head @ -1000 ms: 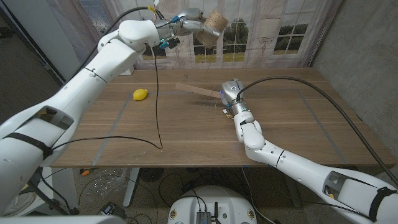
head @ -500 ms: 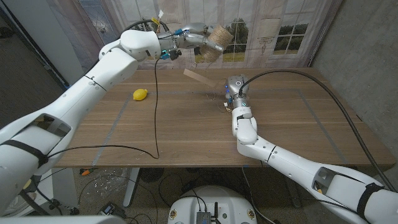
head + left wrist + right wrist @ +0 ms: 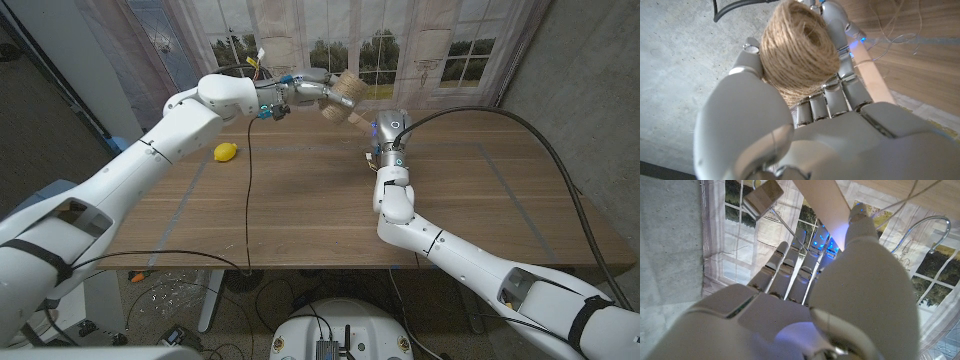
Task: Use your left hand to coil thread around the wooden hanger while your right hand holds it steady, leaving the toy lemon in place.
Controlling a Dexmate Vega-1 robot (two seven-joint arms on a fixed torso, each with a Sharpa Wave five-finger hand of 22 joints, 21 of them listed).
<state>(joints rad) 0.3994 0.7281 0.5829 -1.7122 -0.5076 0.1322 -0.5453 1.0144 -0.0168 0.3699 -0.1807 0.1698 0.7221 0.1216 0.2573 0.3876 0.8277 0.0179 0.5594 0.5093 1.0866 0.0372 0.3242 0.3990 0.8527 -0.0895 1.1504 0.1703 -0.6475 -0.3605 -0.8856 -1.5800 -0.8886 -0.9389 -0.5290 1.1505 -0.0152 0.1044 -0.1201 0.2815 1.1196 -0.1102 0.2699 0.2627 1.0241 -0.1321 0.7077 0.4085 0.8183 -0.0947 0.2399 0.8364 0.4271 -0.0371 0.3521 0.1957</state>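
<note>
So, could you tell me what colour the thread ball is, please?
Light tan, like jute twine; clearest in the left wrist view.

On my left wrist feed, the left robot hand (image 3: 805, 125) grips a ball of twine (image 3: 797, 47). Past its fingers (image 3: 840, 92) I see a pale wooden hanger bar (image 3: 874, 82) and loose thread (image 3: 900, 37) over the wooden surface (image 3: 925, 65).

Your right hand (image 3: 385, 135) covers most of the wooden hanger (image 3: 335, 112), thread (image 3: 890, 30) too fine to trace, its hook (image 3: 935, 227) partly cut off.
</note>
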